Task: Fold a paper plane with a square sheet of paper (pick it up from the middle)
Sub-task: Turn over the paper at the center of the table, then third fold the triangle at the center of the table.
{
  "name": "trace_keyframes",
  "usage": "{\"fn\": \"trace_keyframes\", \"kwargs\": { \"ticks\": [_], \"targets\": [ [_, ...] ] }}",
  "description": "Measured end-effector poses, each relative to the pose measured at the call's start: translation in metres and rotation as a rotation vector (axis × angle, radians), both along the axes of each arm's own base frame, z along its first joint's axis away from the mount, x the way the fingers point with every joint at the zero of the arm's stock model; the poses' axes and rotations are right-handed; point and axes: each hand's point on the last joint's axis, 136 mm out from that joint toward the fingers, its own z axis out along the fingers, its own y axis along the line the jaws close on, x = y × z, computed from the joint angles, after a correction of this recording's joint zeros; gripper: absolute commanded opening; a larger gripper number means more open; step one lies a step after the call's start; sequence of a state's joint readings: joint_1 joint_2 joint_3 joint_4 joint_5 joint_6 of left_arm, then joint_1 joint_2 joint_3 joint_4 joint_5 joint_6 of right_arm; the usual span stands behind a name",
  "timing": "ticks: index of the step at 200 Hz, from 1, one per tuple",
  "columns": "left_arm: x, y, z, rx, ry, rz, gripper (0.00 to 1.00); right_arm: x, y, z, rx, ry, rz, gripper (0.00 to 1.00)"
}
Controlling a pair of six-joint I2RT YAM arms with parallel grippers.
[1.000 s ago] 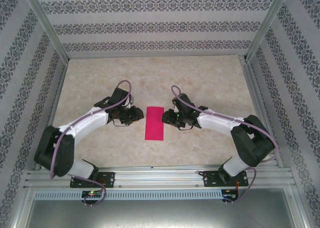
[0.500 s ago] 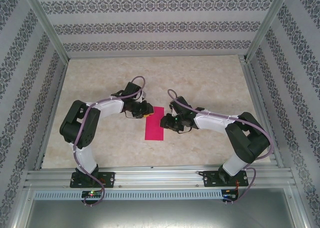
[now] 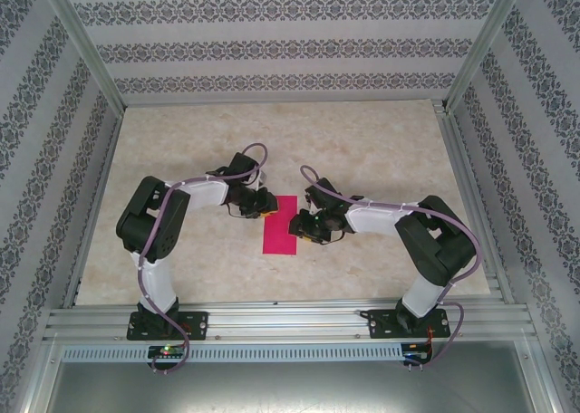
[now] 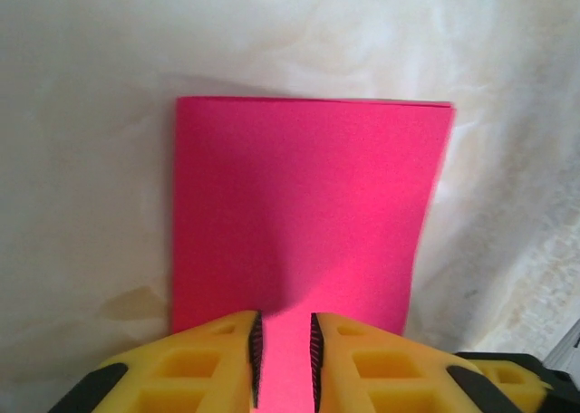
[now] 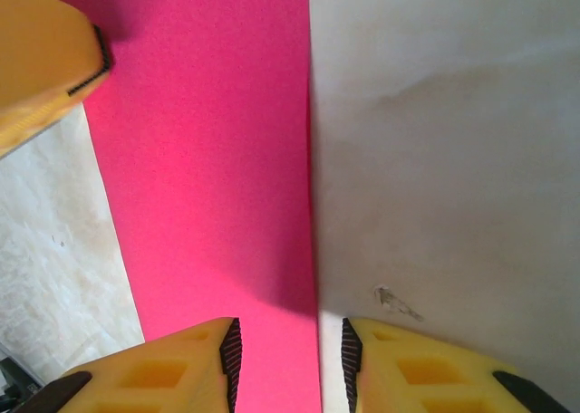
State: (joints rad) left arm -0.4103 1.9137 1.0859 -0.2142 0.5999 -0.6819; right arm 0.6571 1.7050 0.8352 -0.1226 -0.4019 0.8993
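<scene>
One narrow, plain magenta-pink sheet of paper [image 3: 279,234]

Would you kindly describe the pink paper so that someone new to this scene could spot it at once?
Start from the beige table and find the middle, between the left end effector and the right end effector. There lies the paper, a flat narrow rectangle running front to back, the one bright pink thing there.

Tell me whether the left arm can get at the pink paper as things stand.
Likely yes: the left end effector sits at the edge of the pink paper, jaws narrowly apart, unobstructed. The right end effector is at the opposite edge, clear of it.
</scene>
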Motion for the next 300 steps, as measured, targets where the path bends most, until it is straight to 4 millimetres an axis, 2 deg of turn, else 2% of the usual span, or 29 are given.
{"fn": "trace_keyframes", "kwargs": {
  "ticks": [49,101,133,178,223,263,300],
  "targets": [
    [0.000,0.000,0.000,0.001,-0.013,-0.017,0.24,0.001,0.001,0.001,0.008,0.010,-0.021,0.36],
    [-0.001,0.000,-0.001,-0.004,-0.023,-0.018,0.24,0.006,0.013,0.005,0.095,-0.003,-0.047,0.35],
    [-0.001,0.000,0.000,-0.008,-0.032,-0.017,0.24,0.004,0.010,0.001,0.098,0.003,-0.060,0.36],
    [-0.001,0.000,-0.001,-0.008,-0.035,-0.018,0.24,-0.001,0.001,0.011,0.091,-0.008,-0.070,0.37],
    [-0.001,0.000,-0.001,-0.008,-0.035,-0.017,0.24,-0.008,-0.002,0.000,0.085,0.023,-0.075,0.36],
    [-0.001,0.000,-0.001,-0.008,-0.035,-0.018,0.24,-0.006,0.007,0.001,0.144,0.028,-0.075,0.31],
    [-0.001,0.000,-0.001,-0.008,-0.034,-0.018,0.24,-0.001,0.015,0.005,0.191,0.021,-0.080,0.36]
  ]
}}
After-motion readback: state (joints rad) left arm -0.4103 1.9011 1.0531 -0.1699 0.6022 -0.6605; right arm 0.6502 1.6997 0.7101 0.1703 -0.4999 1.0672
